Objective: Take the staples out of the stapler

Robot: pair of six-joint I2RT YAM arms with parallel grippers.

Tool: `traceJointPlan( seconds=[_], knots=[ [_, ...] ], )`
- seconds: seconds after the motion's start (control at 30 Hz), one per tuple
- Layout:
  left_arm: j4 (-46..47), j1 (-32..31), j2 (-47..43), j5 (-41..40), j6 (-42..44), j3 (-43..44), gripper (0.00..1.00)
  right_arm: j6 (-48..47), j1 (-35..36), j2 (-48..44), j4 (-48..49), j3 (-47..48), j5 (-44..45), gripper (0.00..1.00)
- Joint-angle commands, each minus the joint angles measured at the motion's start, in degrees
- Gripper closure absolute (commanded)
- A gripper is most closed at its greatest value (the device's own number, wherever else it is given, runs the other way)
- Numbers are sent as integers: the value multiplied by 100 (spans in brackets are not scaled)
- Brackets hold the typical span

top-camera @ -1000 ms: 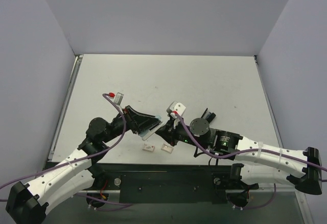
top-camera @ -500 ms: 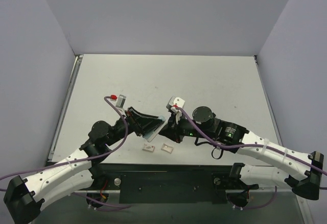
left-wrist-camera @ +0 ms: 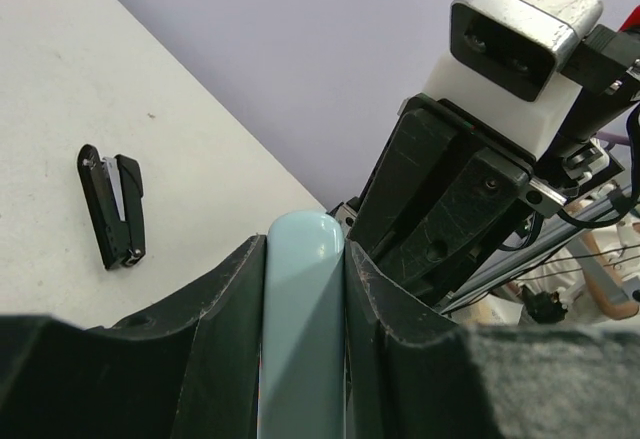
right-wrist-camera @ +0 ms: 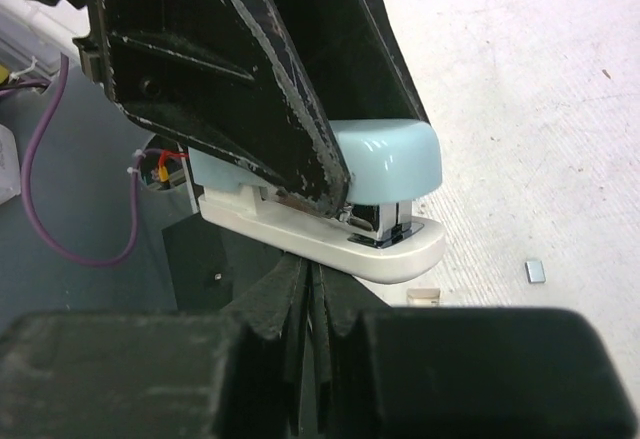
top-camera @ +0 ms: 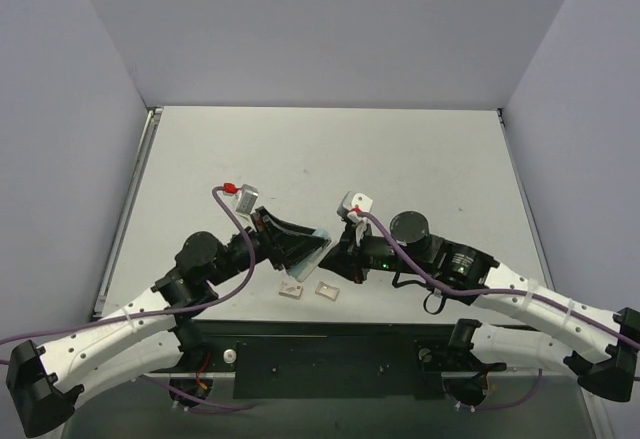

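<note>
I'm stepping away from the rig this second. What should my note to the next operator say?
Left gripper: shut on the blue stapler, held up off the table.
Right gripper: shut, empty, tips just under the stapler's nose.
Black hinged tool: lying on the table, untouched.
Two pale pieces lie near the table's front edge; cannot tell whether they are staples.
Done: stapler picked up and presented.
Left: open it and get the staples out.

Between left fingers [left-wrist-camera: 225,344], rounded bar [left-wrist-camera: 300,319]; right fingers [right-wrist-camera: 280,314] just beside its end; stapler [left-wrist-camera: 112,209] on table [left-wrist-camera: 60,79], well apart
</note>
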Motion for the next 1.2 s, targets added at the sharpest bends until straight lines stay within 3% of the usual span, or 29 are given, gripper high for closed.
traceJointPlan(
  seconds=[0.0, 0.3, 0.73, 1.07, 1.17],
  knots=[
    [-833, -438, 151, 1401, 402, 329, 100, 9, -220, -460, 1471, -148, 1068, 100],
    [-1298, -227, 353, 451, 1114, 847, 100, 71, -247, -1208, 846, -534, 1604, 100],
    [-1843, 634, 1055, -1675, 2001, 1734, 100, 518, -255, -1657, 248, -1185, 2826, 100],
    [-1105, 1337, 2321, -3353, 2793, 1761, 100, 1213, -256, -1438, 458, -1677, 2792, 100],
    [-887, 1679, 2724, -3443, 2829, 1779, 100, 1284, -255, -1358, 476, -1756, 2801, 100]
  ],
)
